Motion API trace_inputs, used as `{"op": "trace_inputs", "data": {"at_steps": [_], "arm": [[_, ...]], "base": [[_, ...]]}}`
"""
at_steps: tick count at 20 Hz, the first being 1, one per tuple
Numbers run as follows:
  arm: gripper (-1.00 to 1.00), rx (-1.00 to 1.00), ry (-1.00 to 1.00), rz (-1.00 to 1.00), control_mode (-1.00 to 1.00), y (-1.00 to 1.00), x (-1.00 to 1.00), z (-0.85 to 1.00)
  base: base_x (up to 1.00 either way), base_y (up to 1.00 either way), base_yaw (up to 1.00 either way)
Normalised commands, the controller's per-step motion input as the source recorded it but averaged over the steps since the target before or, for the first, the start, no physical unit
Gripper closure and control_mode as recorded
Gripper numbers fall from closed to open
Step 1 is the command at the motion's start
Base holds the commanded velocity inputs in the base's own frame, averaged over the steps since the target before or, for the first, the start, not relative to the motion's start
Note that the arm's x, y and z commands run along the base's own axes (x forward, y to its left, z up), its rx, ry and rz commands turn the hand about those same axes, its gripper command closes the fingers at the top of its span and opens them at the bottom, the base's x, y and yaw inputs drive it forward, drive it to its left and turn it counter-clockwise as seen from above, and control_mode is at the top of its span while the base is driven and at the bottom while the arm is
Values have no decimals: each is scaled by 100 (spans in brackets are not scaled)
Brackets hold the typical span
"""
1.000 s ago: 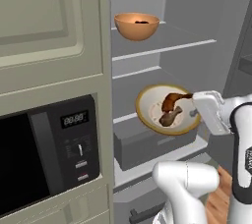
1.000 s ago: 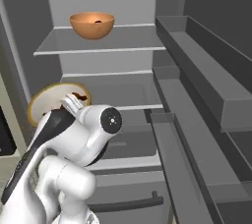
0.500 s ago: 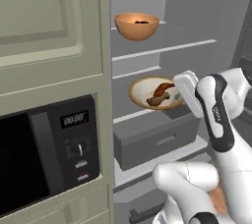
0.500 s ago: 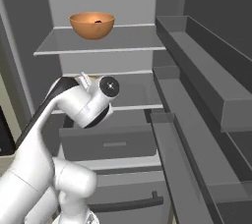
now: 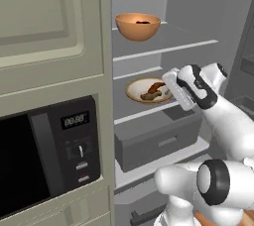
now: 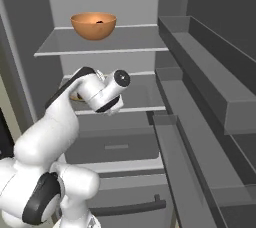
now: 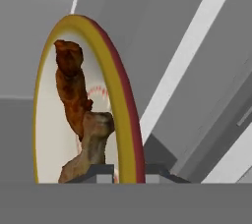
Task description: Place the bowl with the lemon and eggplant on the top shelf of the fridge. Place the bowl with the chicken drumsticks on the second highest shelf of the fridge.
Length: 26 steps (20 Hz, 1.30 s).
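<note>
the bowl with the lemon and eggplant (image 5: 138, 26) already sits about midway back on the fridge's (image 5: 198, 31) top shelf. the bowl with the chicken drumsticks (image 5: 149, 90) is over the second shelf's front edge, not yet released. the arm reaches in level; the gripper (image 7: 126, 169) is pinched tight on that bowl's rim.

The hand (image 5: 171, 87) has carried the shallow bowl (image 5: 147, 90) of drumsticks (image 5: 151, 91) up and into the fridge (image 5: 163, 46), over the second shelf (image 5: 149, 111).
</note>
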Motion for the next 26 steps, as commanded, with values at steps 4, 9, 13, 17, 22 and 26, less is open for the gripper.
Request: {"op": "trace_inputs", "data": {"at_steps": [4, 9, 13, 17, 22, 26], "arm": [[100, 0, 3, -4, -100, -2, 87, -51], [100, 0, -1, -9, -100, 0, 85, -38], [100, 0, -11, -6, -100, 3, 79, -18], [100, 0, -10, -3, -100, 10, 58, -11], [-100, -2, 6, 0, -100, 7, 5, 10], [-100, 0, 1, -9, -100, -17, -33, 60]], "base": [[0, 0, 0], [0, 0, 0], [0, 0, 0], [0, 0, 0], [0, 0, 0], [0, 0, 0]]}}
